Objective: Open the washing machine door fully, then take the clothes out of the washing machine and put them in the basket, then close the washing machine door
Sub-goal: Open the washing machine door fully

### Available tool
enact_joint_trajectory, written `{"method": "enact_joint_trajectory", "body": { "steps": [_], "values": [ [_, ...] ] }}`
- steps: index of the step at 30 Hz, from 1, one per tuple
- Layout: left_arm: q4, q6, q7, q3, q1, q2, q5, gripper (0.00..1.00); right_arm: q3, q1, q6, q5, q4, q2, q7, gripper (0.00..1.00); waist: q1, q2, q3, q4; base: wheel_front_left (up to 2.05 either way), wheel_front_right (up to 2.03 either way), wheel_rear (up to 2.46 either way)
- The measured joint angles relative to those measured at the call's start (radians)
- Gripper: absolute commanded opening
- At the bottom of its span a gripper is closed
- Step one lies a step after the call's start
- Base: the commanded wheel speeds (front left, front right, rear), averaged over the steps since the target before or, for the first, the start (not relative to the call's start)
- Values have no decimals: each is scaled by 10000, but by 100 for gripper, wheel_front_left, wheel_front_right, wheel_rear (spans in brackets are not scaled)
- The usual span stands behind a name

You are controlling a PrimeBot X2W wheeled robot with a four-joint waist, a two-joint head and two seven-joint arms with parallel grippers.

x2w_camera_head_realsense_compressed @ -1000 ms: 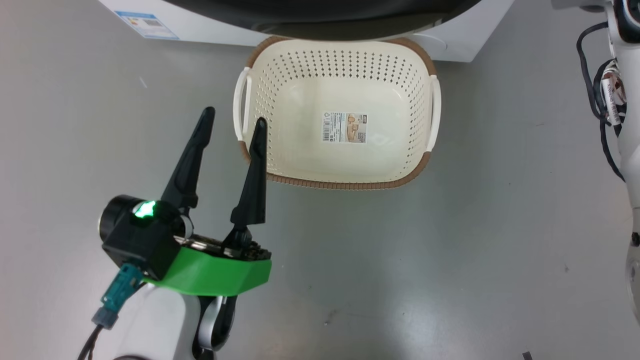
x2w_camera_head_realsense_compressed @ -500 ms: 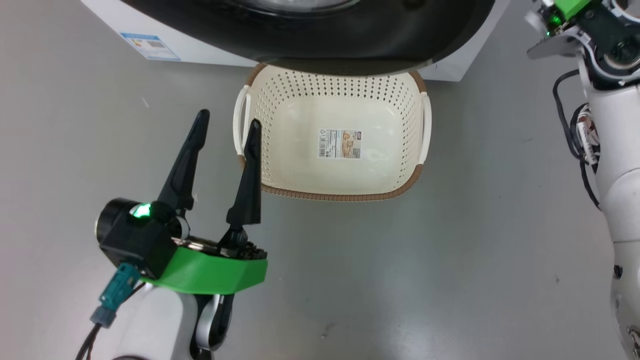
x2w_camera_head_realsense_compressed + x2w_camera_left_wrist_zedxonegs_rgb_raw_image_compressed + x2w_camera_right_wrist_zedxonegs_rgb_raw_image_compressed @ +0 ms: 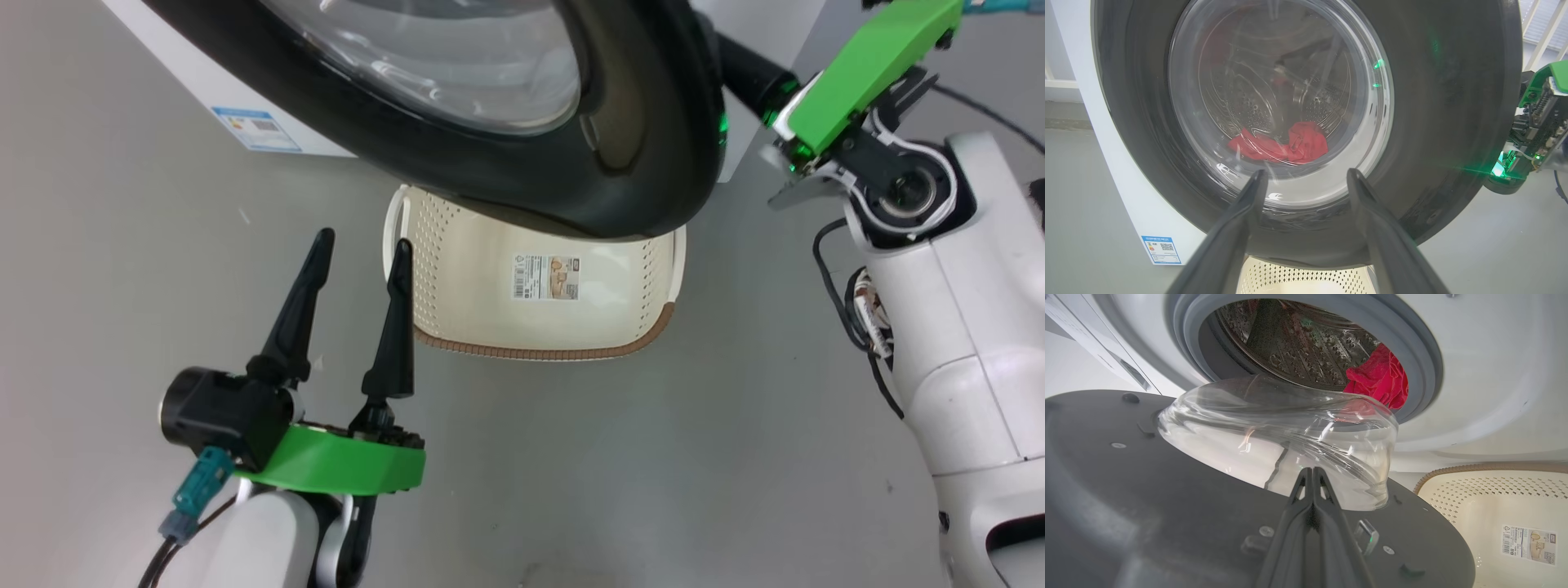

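The washing machine door [image 3: 637, 163], black-rimmed with a bulging glass bowl, stands partly swung out over the basket [image 3: 539, 353], which has nothing in it. Red clothes [image 3: 1378, 377] lie in the steel drum [image 3: 1306, 339] of the white washing machine [image 3: 1474, 375], and the left wrist view shows them through the glass [image 3: 1286, 145]. My right gripper [image 3: 1312, 470] is shut, its tips lying against the door's grey inner face beside the bowl. In the head view its fingers are hidden behind the door's edge. My left gripper [image 3: 362, 242] is open and holds nothing, just left of the basket.
A blue label [image 3: 255, 131] marks the machine's lower front. My right arm's green wrist [image 3: 865, 65] and white forearm [image 3: 947, 327] stand at the right of the door. Bare grey floor [image 3: 612, 474] lies in front of the basket.
The head view has tilted upward, and the door and my right arm now fill more of it. The door now overhangs far more of the basket. My left gripper stays open.
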Motion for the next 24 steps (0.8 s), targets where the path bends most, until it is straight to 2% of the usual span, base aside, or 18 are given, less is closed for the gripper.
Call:
{"method": "enact_joint_trajectory", "body": {
  "steps": [15,21,22,23,24],
  "values": [
    [276,2,2,59,257,19,2,100,276,693,0,362,-245,-6,-52,0,0,0,-529,-269,0,0,0],
    [307,0,0,71,318,25,-79,100,410,842,0,242,-265,-2,-648,0,0,0,-603,-303,0,0,0],
    [307,0,0,81,331,25,-132,100,439,843,0,67,-303,-2,-871,18,0,0,-599,-309,0,0,0],
    [307,-2,2,92,336,25,-194,100,474,845,0,-161,-357,-4,-1068,28,0,0,-594,-316,0,0,0],
    [303,-2,2,104,336,25,-240,100,525,859,0,-416,-433,-17,-1279,42,0,0,-588,-322,0,0,0]
  ]
}}
